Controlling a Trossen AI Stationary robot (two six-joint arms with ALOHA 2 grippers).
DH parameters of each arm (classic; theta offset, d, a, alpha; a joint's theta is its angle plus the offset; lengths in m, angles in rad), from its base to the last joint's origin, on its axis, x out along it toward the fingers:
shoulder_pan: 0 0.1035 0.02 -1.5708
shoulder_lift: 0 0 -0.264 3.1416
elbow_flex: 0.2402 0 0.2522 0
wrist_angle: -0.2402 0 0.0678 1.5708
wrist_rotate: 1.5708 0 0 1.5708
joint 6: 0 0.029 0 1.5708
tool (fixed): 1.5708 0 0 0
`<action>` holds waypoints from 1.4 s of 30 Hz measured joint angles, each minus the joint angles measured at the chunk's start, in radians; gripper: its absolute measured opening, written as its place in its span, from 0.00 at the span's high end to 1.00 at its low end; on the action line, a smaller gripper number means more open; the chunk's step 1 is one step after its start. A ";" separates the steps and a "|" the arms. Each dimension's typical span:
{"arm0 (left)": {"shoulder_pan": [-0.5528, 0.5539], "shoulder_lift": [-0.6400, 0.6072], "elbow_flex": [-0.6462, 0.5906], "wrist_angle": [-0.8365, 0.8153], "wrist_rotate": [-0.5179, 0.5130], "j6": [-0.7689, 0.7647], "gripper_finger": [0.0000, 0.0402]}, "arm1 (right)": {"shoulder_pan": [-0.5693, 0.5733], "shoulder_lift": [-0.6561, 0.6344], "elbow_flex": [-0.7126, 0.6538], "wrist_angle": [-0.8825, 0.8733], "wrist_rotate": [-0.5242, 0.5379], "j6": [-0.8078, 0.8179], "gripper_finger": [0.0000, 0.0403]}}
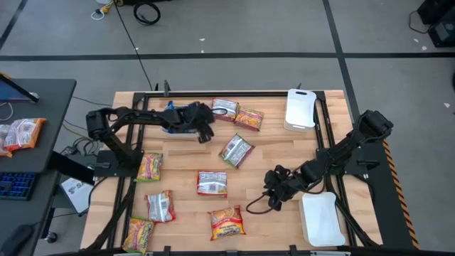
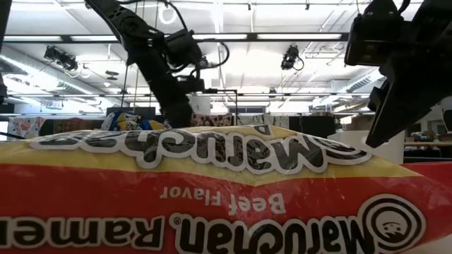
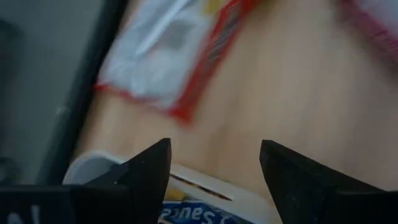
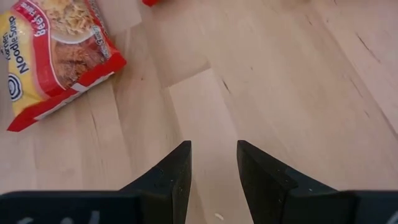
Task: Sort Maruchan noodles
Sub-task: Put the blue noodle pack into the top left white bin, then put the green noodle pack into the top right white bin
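Note:
Maruchan noodle packets lie flat and scattered on the wooden table: a silver-white one (image 1: 225, 108) and an orange-red one (image 1: 249, 119) at the far middle, silver-white ones (image 1: 236, 150) (image 1: 212, 183) mid-table, yellow-green ones (image 1: 149, 166) (image 1: 138, 235) at the left, an orange-red one (image 1: 226, 222) at the near edge. My left gripper (image 1: 205, 134) (image 3: 214, 162) hangs open over a white tray's rim (image 3: 205, 186), and a blue-yellow packet (image 3: 193, 214) lies in that tray. My right gripper (image 1: 272, 201) (image 4: 213, 155) hovers open over bare wood at the near right.
A white tray (image 1: 300, 109) stands at the far right and another (image 1: 320, 219) at the near right corner. Black rails frame the table. The near orange-red packet (image 2: 226, 190) fills the low view. A desk at the left holds more packets (image 1: 21, 133).

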 joint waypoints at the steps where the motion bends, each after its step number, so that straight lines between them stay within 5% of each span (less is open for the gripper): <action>1: 0.009 -0.001 0.002 -0.016 -0.037 0.030 0.38 | 0.001 0.000 0.000 0.000 0.001 0.000 0.67; 5: 0.053 -0.001 -0.001 -0.059 -0.120 0.132 0.38 | 0.000 0.000 0.000 -0.001 0.003 -0.006 0.67; 10: 0.091 -0.003 0.005 -0.067 -0.347 0.279 0.38 | 0.000 0.000 0.000 -0.002 0.021 -0.012 0.67; 14: 0.062 -0.037 0.050 -0.094 -0.448 0.249 0.38 | 0.000 0.000 0.000 -0.003 0.020 -0.038 0.67; 17: -0.021 -0.094 0.091 -0.107 -0.390 0.152 0.38 | 0.000 0.000 0.000 -0.002 0.020 -0.096 0.67; 27: -0.317 -0.224 0.104 -0.059 0.067 -0.089 0.38 | -0.058 0.000 0.005 0.004 0.021 -0.291 0.67; 36: -0.507 -0.212 0.103 0.043 0.100 -0.144 0.38 | -0.110 0.000 0.216 -0.297 0.022 -0.352 0.67; 42: -0.573 -0.211 0.101 0.058 0.100 -0.160 0.38 | -0.116 0.000 0.237 -0.332 0.075 -0.440 0.67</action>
